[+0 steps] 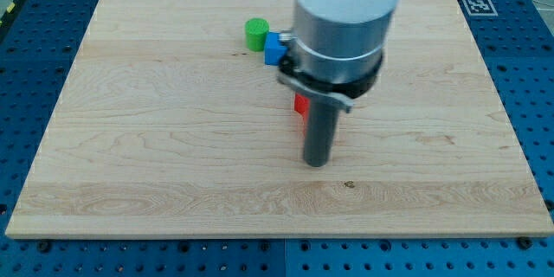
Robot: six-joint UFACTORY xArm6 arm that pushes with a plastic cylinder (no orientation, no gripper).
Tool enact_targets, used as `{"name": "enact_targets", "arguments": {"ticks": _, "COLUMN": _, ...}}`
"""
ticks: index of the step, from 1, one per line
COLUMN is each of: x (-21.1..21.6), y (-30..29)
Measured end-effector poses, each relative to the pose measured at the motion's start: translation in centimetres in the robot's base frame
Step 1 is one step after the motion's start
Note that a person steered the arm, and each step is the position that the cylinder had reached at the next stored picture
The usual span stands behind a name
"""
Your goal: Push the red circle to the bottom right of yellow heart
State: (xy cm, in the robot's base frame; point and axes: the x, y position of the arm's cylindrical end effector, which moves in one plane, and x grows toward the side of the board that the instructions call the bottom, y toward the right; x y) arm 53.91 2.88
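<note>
Tip: my tip [317, 163] rests on the desk [156, 164] near the view's bottom centre; this tool is a bare rod with no jaws, so no apart-or-together state applies.
Red block: a red sliver [300, 105] shows just behind the rod, mostly hidden; shape cannot be told.
Blue block: [274, 48], touching the green cylinder [255, 33] farther back.
Yellow heart: not visible, perhaps behind the arm.
Risk: with target and red both hidden, a push could glance off-centre, spinning red astray or into blue.
</note>
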Motion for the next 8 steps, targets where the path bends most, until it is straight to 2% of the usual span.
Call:
{"name": "enact_targets", "arguments": {"ticks": 1, "x": -1.3, "y": -2.7}}
{"name": "enact_targets", "arguments": {"ticks": 2, "x": -3.1, "y": -2.0}}
{"name": "enact_targets", "arguments": {"ticks": 4, "x": -3.1, "y": 3.3}}
{"name": "enact_targets", "arguments": {"ticks": 5, "x": -2.7, "y": 3.4}}
{"name": "enact_targets", "arguments": {"ticks": 6, "x": -2.1, "y": 0.4}}
{"name": "enact_targets", "arguments": {"ticks": 7, "x": -3.5, "y": -1.9}}
{"name": "enact_targets", "arguments": {"ticks": 8, "x": -4.0, "y": -0.7}}
